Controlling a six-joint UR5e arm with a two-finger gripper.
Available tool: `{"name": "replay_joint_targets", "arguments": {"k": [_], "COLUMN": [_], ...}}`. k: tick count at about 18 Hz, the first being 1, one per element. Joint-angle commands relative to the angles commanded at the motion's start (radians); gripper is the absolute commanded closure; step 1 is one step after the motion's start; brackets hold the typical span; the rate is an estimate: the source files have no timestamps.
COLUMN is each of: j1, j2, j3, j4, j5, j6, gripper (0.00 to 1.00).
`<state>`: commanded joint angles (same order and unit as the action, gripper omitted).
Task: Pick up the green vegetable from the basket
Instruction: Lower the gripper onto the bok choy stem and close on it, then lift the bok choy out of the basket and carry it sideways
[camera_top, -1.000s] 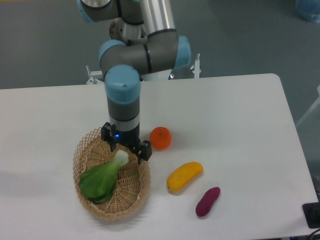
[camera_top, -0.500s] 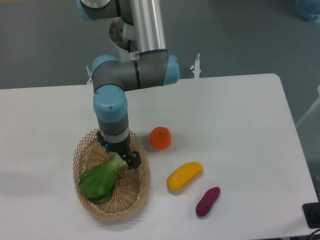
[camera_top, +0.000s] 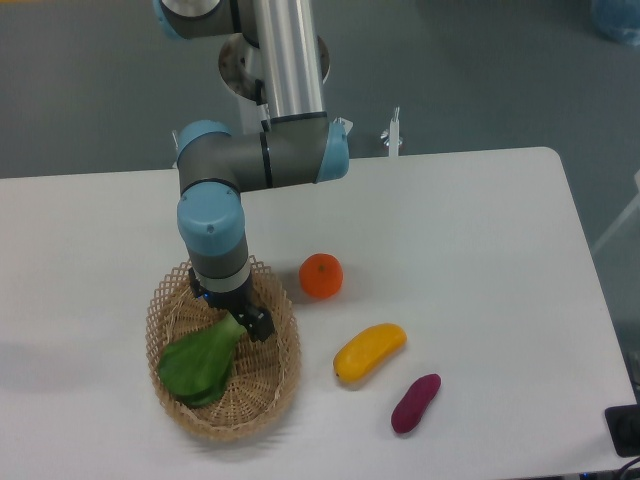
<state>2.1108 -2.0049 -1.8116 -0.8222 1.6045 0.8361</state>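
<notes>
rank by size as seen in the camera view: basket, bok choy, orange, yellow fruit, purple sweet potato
1. basket
2. bok choy, partly hidden by the gripper
3. yellow fruit
4. purple sweet potato and orange: too close in apparent size to rank

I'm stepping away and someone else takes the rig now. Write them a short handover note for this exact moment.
End effector: down inside the basket, right over the pale stalk end of the green vegetable. The fingers are in view, and they are open.
Things: the green vegetable lies in the basket, leaves toward the front left. An orange, a yellow fruit and a purple sweet potato sit on the table to the right, outside the basket.
Done: the approach to the stalk.
Left: close the grip, then lift the vegetable out of the basket.
</notes>
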Motion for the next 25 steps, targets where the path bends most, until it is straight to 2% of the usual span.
{"name": "replay_joint_targets", "arguments": {"k": [2, 3, 4, 5, 8, 9, 14, 17, 25], "j1": [0.000, 0.000, 0.000, 0.000, 0.000, 0.000, 0.001, 0.006, 0.086], "j2": [0.000, 0.003, 0.005, 0.006, 0.009, 0.009, 0.017, 0.026, 0.107], "j3": [0.002, 0.002, 0.002, 0.002, 0.003, 0.003, 0.011, 0.014, 0.029], "j4": [0.000, 0.000, 0.000, 0.000, 0.000, 0.000, -0.003, -0.006, 0.002], "j5": [0.000, 0.000, 0.000, 0.000, -0.003, -0.003, -0.006, -0.011, -0.075], "j6": [0.000, -0.002, -0.005, -0.006, -0.005, -0.005, 0.001, 0.005, 0.023], "gripper": [0.17, 0.29, 0.47, 0.51, 0.53, 0.61, 0.67, 0.67, 0.67]}}
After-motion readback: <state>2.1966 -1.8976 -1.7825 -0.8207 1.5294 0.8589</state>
